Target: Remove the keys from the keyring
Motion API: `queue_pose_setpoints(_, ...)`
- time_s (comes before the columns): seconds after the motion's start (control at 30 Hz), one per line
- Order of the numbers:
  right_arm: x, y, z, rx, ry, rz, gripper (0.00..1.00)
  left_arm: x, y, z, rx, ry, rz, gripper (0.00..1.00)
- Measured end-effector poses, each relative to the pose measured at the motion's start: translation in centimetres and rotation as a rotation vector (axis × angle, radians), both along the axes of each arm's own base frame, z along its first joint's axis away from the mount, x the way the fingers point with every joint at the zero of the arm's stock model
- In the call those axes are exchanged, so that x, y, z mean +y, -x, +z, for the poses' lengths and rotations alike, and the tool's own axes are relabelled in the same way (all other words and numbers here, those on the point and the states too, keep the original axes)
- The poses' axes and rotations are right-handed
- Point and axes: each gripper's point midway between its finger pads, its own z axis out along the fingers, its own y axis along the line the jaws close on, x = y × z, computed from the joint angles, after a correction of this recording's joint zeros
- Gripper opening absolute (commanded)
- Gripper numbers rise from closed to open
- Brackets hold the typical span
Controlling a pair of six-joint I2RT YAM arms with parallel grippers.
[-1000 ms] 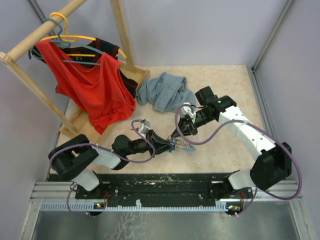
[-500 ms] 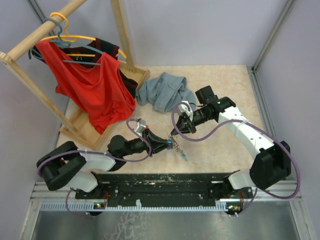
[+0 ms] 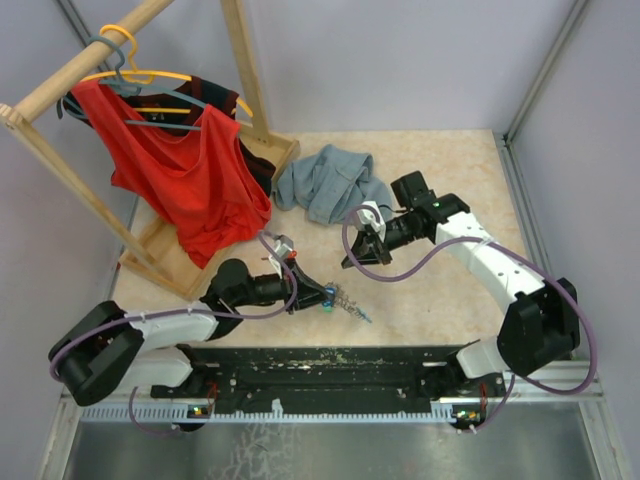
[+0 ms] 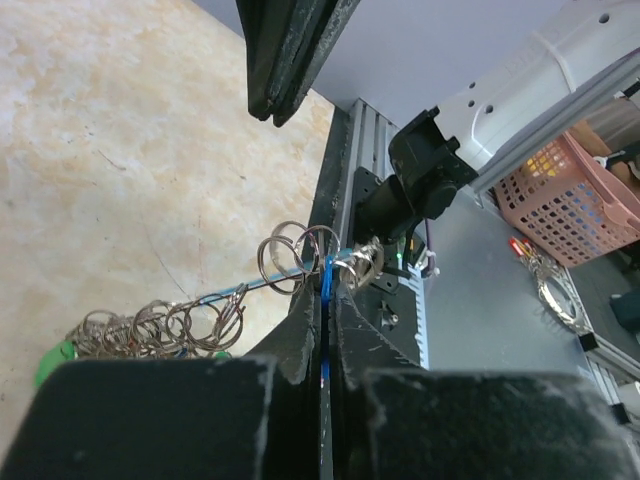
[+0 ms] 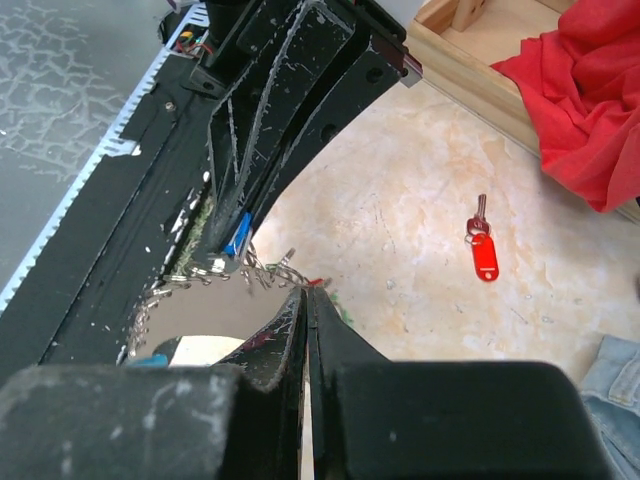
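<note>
Gripping keyring (image 4: 326, 280) by blue strip: left gripper (image 3: 321, 296) clenched; chain (image 4: 160, 325) hangs in the air. Right gripper (image 3: 347, 262) clenched, empty, near keyring, not touching.

Far-left corner of the tabletop (image 3: 440, 170), a wooden clothes rack (image 3: 245, 70) stands with its base on the beige marbled surface; a red garment (image 3: 190, 180) hangs from it, drooping to the base; a yellow hanger (image 3: 130, 45) and a grey-blue hanger (image 3: 100, 50) hook over the top rail; a dark garment (image 3: 215, 100) shows behind the red one; just beside the rack's base, near the far edge, a grey-blue cloth (image 3: 325, 180) lies crumpled; off the tabletop, past the near edge, a pink basket (image 4: 575, 190).
</note>
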Motion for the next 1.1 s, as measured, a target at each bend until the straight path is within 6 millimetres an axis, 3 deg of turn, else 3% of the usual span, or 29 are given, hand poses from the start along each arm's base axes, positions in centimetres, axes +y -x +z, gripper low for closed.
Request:
queue_pose_setpoints(0.07,0.0,0.0,0.0,-0.01,-0.003,0.004,0.03,0.1,0.1,0.2,0.011,-0.009,-0.019,0.0)
queue_pose_setpoints(0.23,0.0,0.1,-0.5,-0.013,-0.004,0.012,0.25,0.2,-0.2,0.2,0.059,-0.022,-0.034,0.0)
queue_pose_setpoints(0.33,-0.1,0.2,-0.6,-0.017,-0.008,0.019,0.31,0.4,-0.8,0.3,0.114,-0.016,-0.019,0.0)
queue_pose_setpoints(0.83,-0.3,0.7,1.3,-0.061,-0.036,0.008,0.32,0.5,-6.9,1.6,0.626,0.111,0.24,0.0)
queue_pose_setpoints(1.1,0.0,-1.0,0.0,-0.031,0.004,-0.086,0.36,0.9,-8.7,1.6,0.823,0.192,0.348,0.0)
